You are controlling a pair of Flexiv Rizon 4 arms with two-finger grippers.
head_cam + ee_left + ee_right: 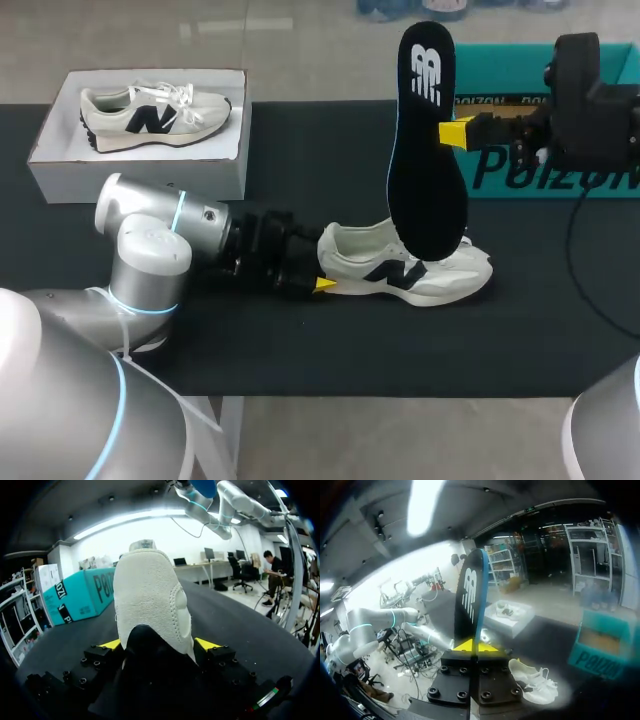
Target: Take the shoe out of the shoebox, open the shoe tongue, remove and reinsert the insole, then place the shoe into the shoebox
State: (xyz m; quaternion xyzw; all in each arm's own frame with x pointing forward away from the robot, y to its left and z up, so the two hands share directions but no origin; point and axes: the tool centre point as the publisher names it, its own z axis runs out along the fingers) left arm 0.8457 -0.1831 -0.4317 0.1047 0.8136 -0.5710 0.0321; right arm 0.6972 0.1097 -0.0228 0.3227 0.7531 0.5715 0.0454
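Insole [425,150] hangs over shoe [400,270], barring approach from above; passage over table [310,160] between white shoebox [140,175] and insole.

The shoe [150,605] has a cream heel of napped, suede-like material, rough and matt. The insole [425,150] looks like matt black foam with a thin blue edge. Dull black cloth covers the tabletop [300,350]. The white shoebox [140,175] is plain matt cardboard. The left arm [150,255] has a smooth, glossy silver shell.

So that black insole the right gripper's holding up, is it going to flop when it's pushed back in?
Probably fairly stiff: the insole stands nearly straight though the right gripper pinches only one edge. Likely light, being so thin. Its lower end may bend against the shoe.
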